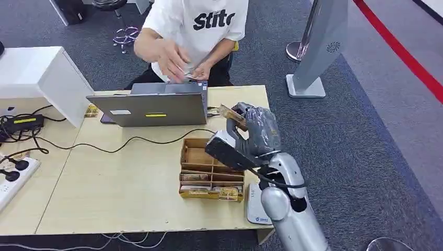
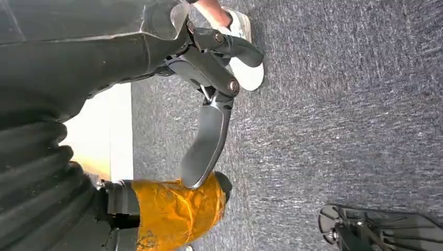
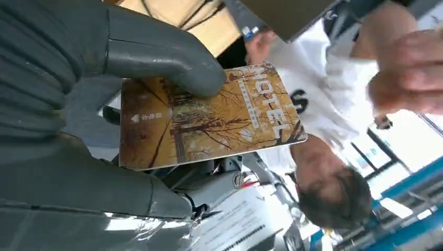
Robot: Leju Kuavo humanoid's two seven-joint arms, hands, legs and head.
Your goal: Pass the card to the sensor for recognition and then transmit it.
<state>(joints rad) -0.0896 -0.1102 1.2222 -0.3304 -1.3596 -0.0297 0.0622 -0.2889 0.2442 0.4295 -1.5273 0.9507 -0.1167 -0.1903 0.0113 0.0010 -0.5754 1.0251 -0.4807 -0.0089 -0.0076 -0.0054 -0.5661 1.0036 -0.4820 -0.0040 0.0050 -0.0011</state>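
My right hand (image 1: 254, 128) is raised above the table's right side and pinches an orange-brown hotel card (image 1: 230, 115) between thumb and fingers. In the right wrist view the card (image 3: 209, 117) shows its printed tree face, with the thumb (image 3: 172, 60) pressed on it. The card points toward the person (image 1: 196, 31) seated behind the laptop (image 1: 151, 107). A white card reader (image 1: 256, 205) lies flat at the table's near right edge, below my forearm. My left hand (image 2: 209, 94) hangs over grey carpet, fingers loosely curled, holding nothing.
A cardboard box (image 1: 211, 170) with compartments of more cards sits mid-table beside my arm. A black cable (image 1: 130, 142) runs from the laptop across the wooden table (image 1: 115, 193). A power strip (image 1: 15, 175) lies at the left. A grey stand (image 1: 318, 47) rises beyond the table's right.
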